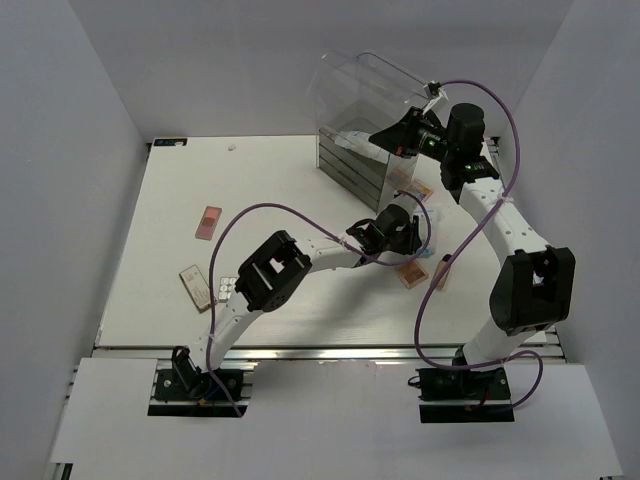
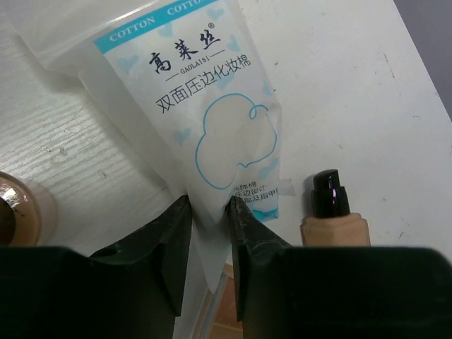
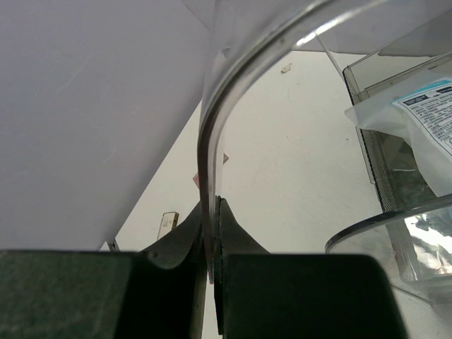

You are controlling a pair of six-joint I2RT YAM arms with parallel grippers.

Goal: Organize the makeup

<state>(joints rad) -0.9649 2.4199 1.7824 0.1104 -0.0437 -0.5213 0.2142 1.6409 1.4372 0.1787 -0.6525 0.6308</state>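
At the far right of the table (image 1: 280,180), the right gripper (image 3: 212,226) clamps the raised clear lid (image 3: 212,127) of the drawer box (image 1: 352,165), whose top compartment holds a white-and-blue packet (image 3: 417,116). Nearer the middle, the left gripper (image 2: 210,215) pinches a cotton packet (image 2: 205,106), just beside a foundation bottle (image 2: 333,219)

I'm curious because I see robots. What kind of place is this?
Likely a robot test lab: plain white walls box in a white table, and two black-and-white robot arms are bolted to its metal rail.
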